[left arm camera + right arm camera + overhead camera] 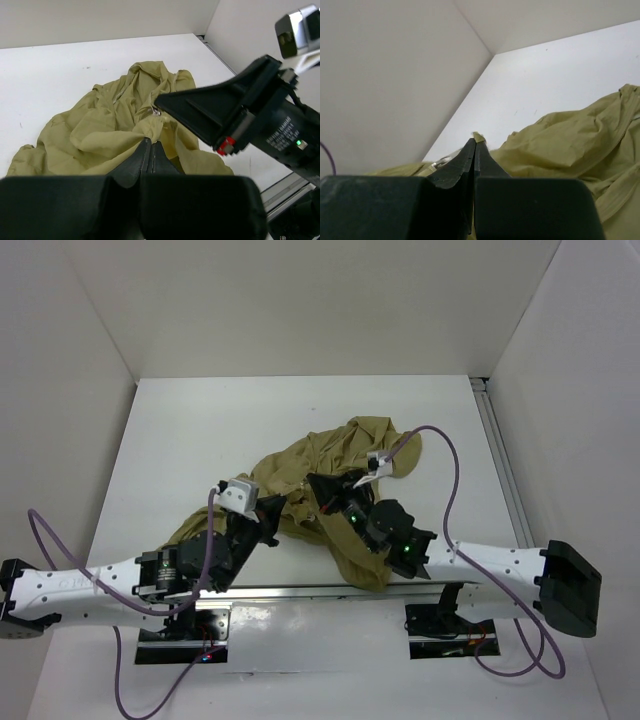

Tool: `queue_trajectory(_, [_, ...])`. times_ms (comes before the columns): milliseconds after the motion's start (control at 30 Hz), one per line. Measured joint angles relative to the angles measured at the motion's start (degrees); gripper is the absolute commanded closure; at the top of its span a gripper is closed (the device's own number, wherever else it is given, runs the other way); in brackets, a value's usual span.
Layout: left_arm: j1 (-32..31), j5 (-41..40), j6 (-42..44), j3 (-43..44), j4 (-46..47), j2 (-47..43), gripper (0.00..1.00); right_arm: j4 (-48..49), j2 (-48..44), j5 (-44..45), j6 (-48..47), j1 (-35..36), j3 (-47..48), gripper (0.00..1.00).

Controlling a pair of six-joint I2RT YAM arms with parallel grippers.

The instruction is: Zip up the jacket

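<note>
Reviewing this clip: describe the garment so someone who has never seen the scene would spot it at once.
On the white table, look mid-table where the two arms meet. The jacket lies crumpled there, the jaws of the left arm and right arm shut on a fold and the zipper pull. It is the only soft, olive-tan thing among hard black and white parts.

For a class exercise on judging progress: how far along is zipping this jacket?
Done: both grips are made. In hand: the left end effector pinches a fold of the jacket; the right end effector is shut on the zipper pull. Left: the jacket lies crumpled, nothing visibly closed, so the zipping seems all ahead.
</note>
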Motion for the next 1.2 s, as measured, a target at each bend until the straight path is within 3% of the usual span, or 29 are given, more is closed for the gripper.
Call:
queue_trajectory(333, [0.13,1.14,0.00,-0.22,-1.84,-2.82,1.00,1.79,6.23,-9.22,2.78,-9.70,3.26,1.00])
queue_trajectory(767, [0.15,1.29,0.26,-1.68,-2.16,-2.95,1.00,1.95,6.51,-14.93,4.79,-13.27,3.34,1.00])
queue_trajectory(1000, [0.72,1.16,0.46,-1.77,-2.29,-2.95,1.00,2.36,12.59,-19.56,5.09,-15.26,7.06,1.00])
queue_trajectory(1200, [0.46,1.60,0.85,-1.77,-2.27,-3.21,1.00,1.16,19.26,-16.15,4.04,-21.44,10.03,1.00])
